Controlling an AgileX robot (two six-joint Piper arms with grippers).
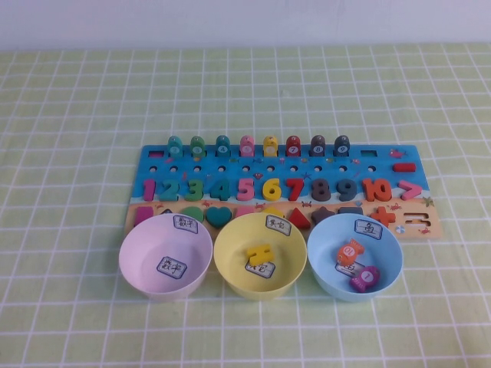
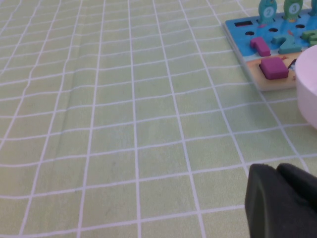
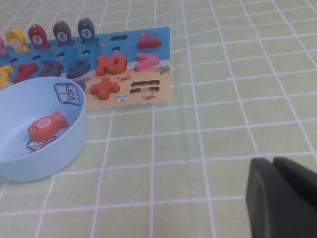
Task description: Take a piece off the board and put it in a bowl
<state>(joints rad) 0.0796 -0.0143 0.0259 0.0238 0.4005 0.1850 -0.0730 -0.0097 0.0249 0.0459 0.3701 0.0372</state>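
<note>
Partly seen, left hand (image 2: 282,198) shut, right hand (image 3: 282,198) cropped, both off board (image 1: 288,188).

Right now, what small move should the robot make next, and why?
Probably none beyond staying parked. The magenta piece already lies in the blue bowl beside the orange token, off the board. The left gripper is shut beside the board's left end; the right gripper is shut, right of the bowl.
</note>
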